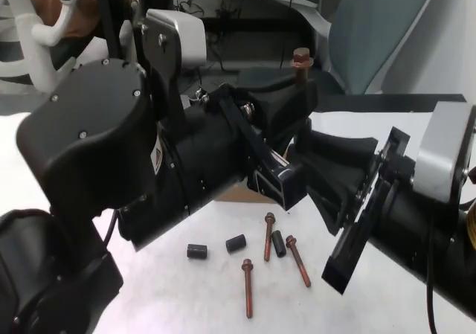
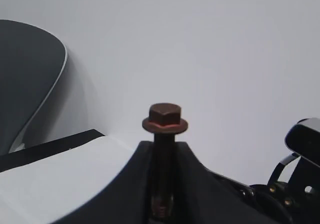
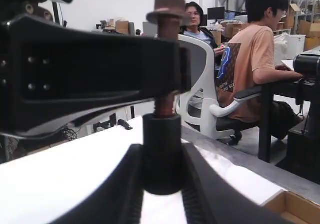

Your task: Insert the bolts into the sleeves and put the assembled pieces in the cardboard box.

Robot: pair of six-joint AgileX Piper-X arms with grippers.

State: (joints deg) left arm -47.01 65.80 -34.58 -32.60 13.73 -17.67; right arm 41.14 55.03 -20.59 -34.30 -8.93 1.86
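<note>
Meeting sleeve [image 3: 161, 156]: bolt [image 2: 164, 119], well above bench [image 1: 175, 297].

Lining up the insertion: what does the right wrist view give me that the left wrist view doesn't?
Right wrist view alone: the sleeve upright in the right hand, the shank of the bolt meeting its top, and a corner of the box. Left wrist view alone: the shank pinched between the fingers of the left hand. Both: the bolt, head up.
</note>
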